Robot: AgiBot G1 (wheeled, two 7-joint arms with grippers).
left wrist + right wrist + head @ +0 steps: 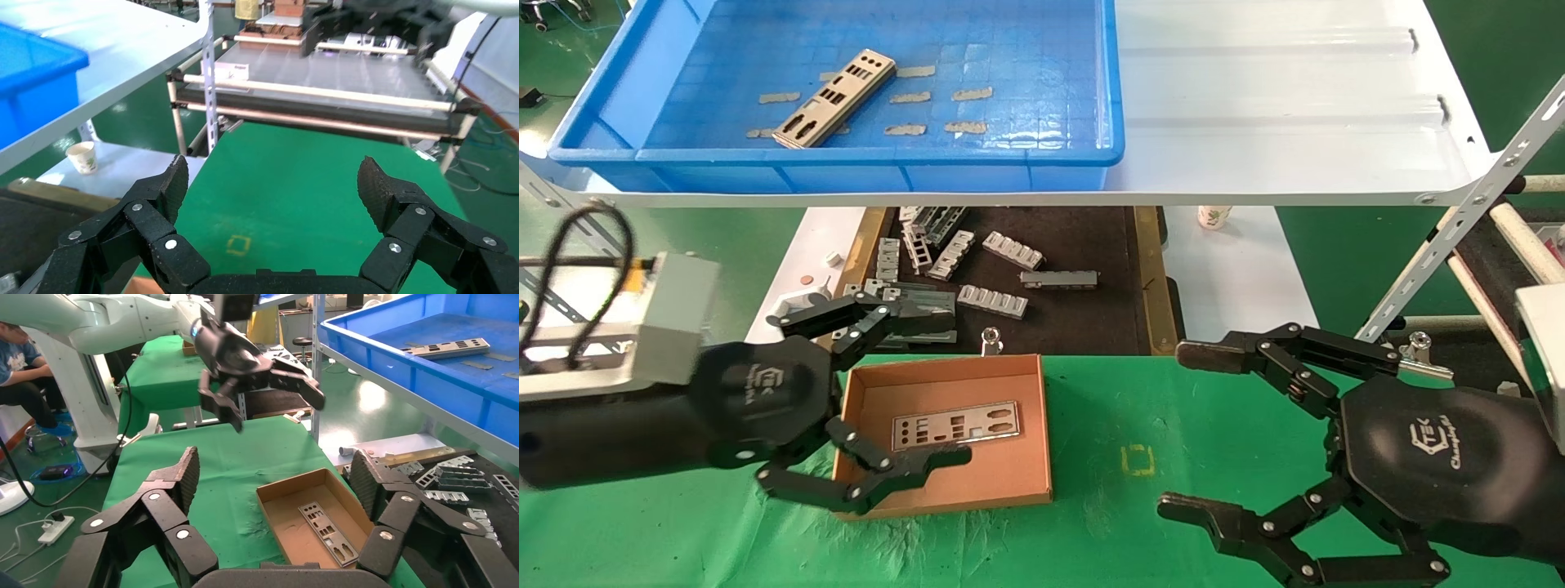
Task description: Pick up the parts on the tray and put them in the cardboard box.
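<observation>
The left hand (pixel 878 392) hangs over the left end of the small brown cardboard box (pixel 1001 486), up above it, with its black fingers (pixel 878 314) spread wide apart and nothing between them. In the right wrist view this same left hand (pixel 278 401) floats in the air well above the box (pixel 275 499). One thin flat silver metal plate with holes (pixel 954 425) lies flat on the floor of the box, near the middle.

The right hand (pixel 1185 433) sits off to the right over the green surface (pixel 1107 425), well apart from the box. Its fingers (pixel 1230 355) are open wide too, and it holds nothing.

Higher up, a big bright blue plastic tray (pixel 870 167) rests on a white shelf (pixel 1279 106). One more silver plate with holes (pixel 836 98) lies slanted on the tray floor, among small tan tape patches (pixel 972 94).

Between the tray and the box, chunky grey slotted brackets (pixel 993 300) are scattered on a black mat (pixel 1083 322)
</observation>
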